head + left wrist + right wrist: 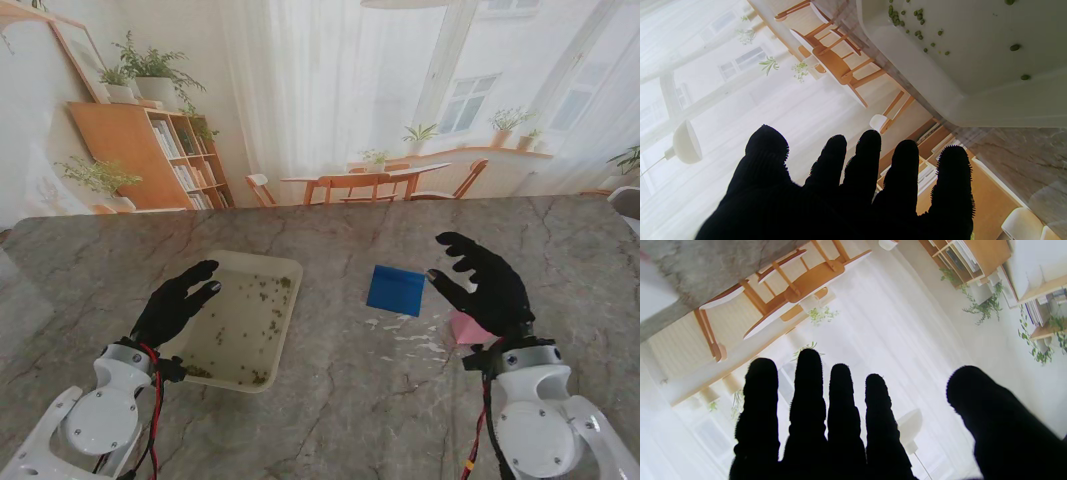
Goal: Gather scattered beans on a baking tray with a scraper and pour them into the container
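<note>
— Where do things stand, and what are your hands doing?

— Both are empty, fingers spread wide. My left hand [175, 305] hovers over the near left edge of the baking tray [290, 268]; my right hand [487, 283] hangs over the marble table [330, 420], just right of the blue scraper [396, 290]. The beans [268, 296] lie scattered in the tray, thickest toward its far right corner, with a small cluster along the near rim. Something pink [468, 327] sits half hidden under my right palm (the container, perhaps; I cannot tell).

— What could go wrong from here?

— The scraper lies flat on the stone, so I judge my fingertips may slide over it or push it away instead of getting under an edge. The tray looks light; a hard sweep could shove it or flick beans over its low rim unless my left hand braces it. There are also pale flecks [405, 335] on the table near the scraper that I can't identify.

— And how do the pieces lie?

— The tray's long axis runs from near left to far right. The scraper is nearly square, turned slightly, its far edge a darker band.
</note>
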{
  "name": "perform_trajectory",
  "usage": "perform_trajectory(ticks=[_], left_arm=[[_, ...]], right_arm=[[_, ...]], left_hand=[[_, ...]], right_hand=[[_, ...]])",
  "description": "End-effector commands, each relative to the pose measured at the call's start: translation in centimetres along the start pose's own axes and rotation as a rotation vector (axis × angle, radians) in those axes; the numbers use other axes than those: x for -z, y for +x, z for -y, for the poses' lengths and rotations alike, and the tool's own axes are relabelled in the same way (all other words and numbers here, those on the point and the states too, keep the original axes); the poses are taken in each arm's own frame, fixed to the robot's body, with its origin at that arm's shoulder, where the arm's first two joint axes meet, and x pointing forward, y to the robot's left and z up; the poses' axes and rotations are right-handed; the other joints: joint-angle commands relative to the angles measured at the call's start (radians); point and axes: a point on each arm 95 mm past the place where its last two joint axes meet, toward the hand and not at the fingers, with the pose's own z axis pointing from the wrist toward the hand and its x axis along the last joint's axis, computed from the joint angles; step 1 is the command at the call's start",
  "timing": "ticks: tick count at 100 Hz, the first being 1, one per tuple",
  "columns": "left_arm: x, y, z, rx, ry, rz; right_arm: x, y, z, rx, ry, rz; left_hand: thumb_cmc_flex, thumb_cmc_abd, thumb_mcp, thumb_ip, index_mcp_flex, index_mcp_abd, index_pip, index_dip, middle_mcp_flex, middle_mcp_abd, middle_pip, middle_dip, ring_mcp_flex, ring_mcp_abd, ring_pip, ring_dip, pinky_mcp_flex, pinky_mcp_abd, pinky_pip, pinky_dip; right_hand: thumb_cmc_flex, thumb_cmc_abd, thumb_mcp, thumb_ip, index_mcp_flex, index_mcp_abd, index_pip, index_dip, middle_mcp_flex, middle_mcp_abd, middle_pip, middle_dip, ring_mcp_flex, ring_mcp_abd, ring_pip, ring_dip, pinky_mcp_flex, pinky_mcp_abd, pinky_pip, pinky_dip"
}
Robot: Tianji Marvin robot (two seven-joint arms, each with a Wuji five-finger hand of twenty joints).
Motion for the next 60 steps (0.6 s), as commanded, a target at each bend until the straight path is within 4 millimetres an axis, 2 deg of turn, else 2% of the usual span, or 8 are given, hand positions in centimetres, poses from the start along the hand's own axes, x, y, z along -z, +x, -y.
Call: perform_trajectory(ticks=[1,14,31,47,60], left_arm=[[0.0,0.2,-0.3,0.01,-0.004,0.001],[-0.1,0.2,-0.3,0.011,-0.007,0.003],[-0.3,0.2,-0.4,0.011,-0.016,0.004],[-0.4,0.2,-0.6,0.013,-0.025,0.006],[-0.5,0.3,-0.7,0.014,-0.031,0.007]], right_arm=[[0.0,-1.2,-1.5,0.044,0.027,-0.002],[0.4,-4.0,-3.5,0.07,0.102,0.02],[1.5,-7.8,-5.3,0.105,0.186,0.066],[2.6,-10.8,-5.8,0.095,0.286,0.115],[3.1,-12.7,-5.6,0.093,0.346,0.146]], left_hand=[[0.004,0.002,-0.012,-0.007,0.024,-0.017,0.01,0.01,-0.012,-0.026,-0.008,0.014,0.015,-0.011,0.002,0.004,-0.014,0.011,0.016,0.03],[0.005,0.002,-0.012,-0.007,0.023,-0.017,0.009,0.01,-0.011,-0.026,-0.007,0.014,0.016,-0.011,0.002,0.005,-0.015,0.01,0.016,0.03],[0.005,0.002,-0.012,-0.007,0.023,-0.019,0.009,0.01,-0.011,-0.026,-0.007,0.014,0.016,-0.012,0.002,0.005,-0.014,0.01,0.017,0.03],[0.005,0.001,-0.012,-0.007,0.024,-0.018,0.01,0.01,-0.011,-0.027,-0.007,0.015,0.017,-0.012,0.002,0.006,-0.015,0.01,0.016,0.03],[0.005,0.002,-0.011,-0.007,0.024,-0.019,0.01,0.01,-0.012,-0.026,-0.007,0.015,0.017,-0.014,0.002,0.006,-0.014,0.009,0.017,0.03]], right_hand=[[-0.043,-0.026,0.032,-0.039,-0.054,0.0,-0.031,0.009,-0.05,-0.022,-0.014,-0.026,-0.04,-0.028,-0.05,-0.028,-0.028,-0.047,-0.033,-0.035],[-0.099,-0.036,0.044,-0.053,-0.147,0.046,-0.097,-0.006,-0.164,-0.005,-0.068,-0.068,-0.14,-0.008,-0.151,-0.077,-0.107,-0.064,-0.097,-0.098],[-0.145,-0.02,0.025,-0.064,-0.222,0.105,-0.141,-0.015,-0.237,0.013,-0.105,-0.091,-0.216,0.006,-0.208,-0.107,-0.154,-0.056,-0.131,-0.123],[-0.157,0.008,-0.036,-0.065,-0.311,0.173,-0.192,-0.006,-0.313,0.057,-0.138,-0.117,-0.284,0.031,-0.245,-0.135,-0.193,-0.044,-0.166,-0.143],[-0.162,0.023,-0.076,-0.064,-0.353,0.23,-0.196,0.032,-0.349,0.085,-0.148,-0.123,-0.308,0.048,-0.251,-0.144,-0.198,-0.033,-0.177,-0.142]])
